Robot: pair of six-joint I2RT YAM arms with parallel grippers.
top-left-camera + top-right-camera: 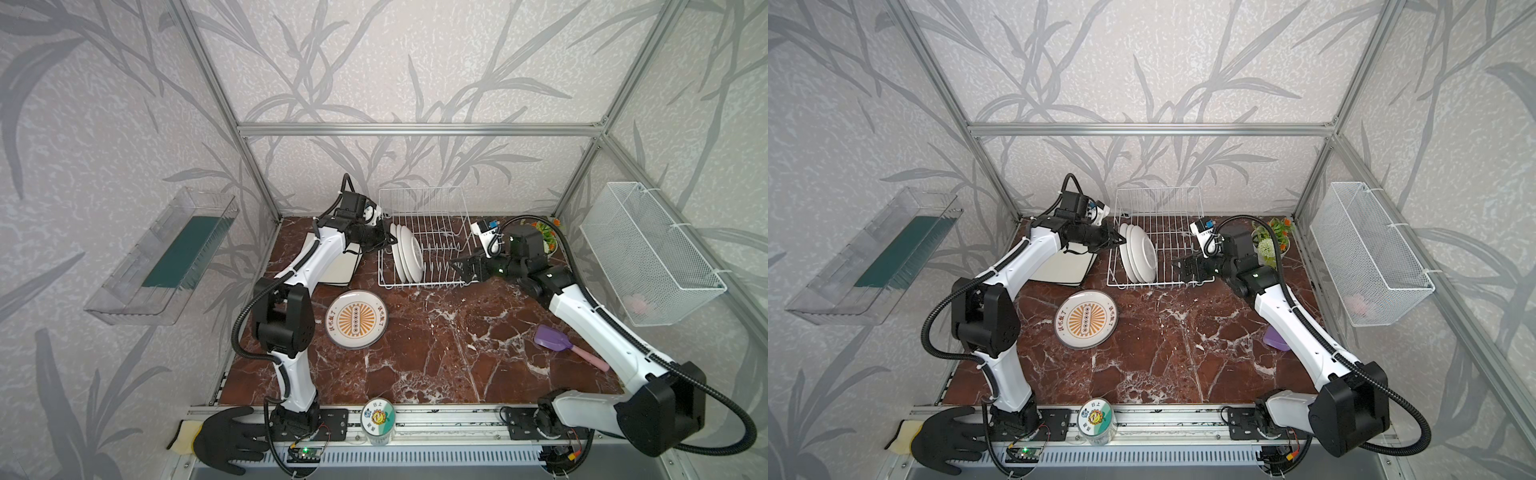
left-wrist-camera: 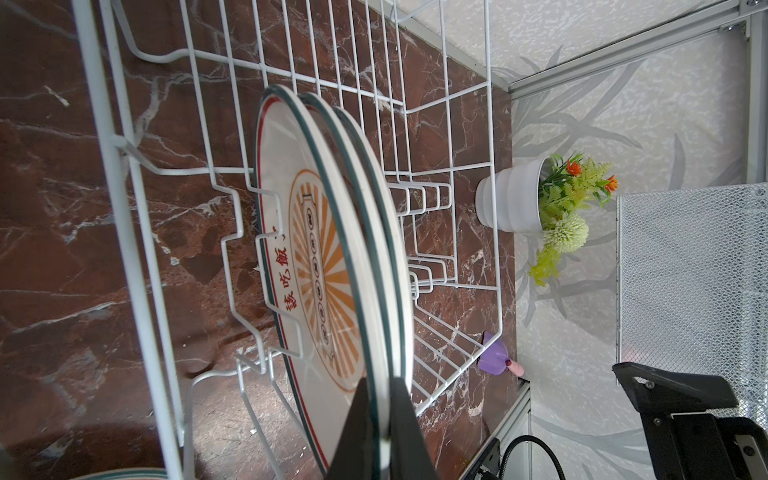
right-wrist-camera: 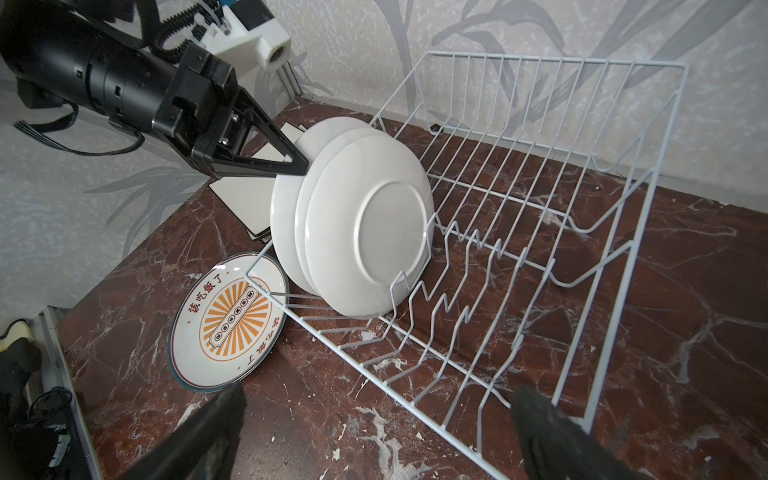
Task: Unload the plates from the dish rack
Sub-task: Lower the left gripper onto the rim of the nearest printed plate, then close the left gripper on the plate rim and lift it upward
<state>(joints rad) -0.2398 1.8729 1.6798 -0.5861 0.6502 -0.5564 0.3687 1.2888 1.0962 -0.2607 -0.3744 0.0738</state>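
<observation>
**A thin pinch on a leaning plate, and nothing holding the rack**

The dish rack (image 1: 432, 285) is my first worry. It is light wire, sitting at the back of the marble table (image 1: 436, 353), and I can't see anything pinning it down. The right gripper (image 1: 459, 269) hangs at its front right corner with jaws spread wide and nothing between them. If a plate catches on a tine on the way out, the whole rack could be dragged or tipped.

Next come the three plates (image 1: 409, 255) standing at the rack's left end. They lean on one another with faces overlapping. Pulling one may scrape or carry its neighbour, or leave the other two to topple into the gap.

Then there is the end plate (image 3: 282, 224), the one nearest the left arm. The left gripper (image 1: 391, 240) is clamped tight on its upper rim and nowhere else. Glazed china held by so narrow a bite could swing or slide free. Below it lie hard stone, the plate lying flat (image 1: 356, 319) just in front of the rack's left corner, and the square plates (image 1: 338, 270) under the arm.

Smallest of all, the fingertips (image 2: 357, 424) sit close to the second plate's rim, so a slight twist could nip that one too.
</observation>
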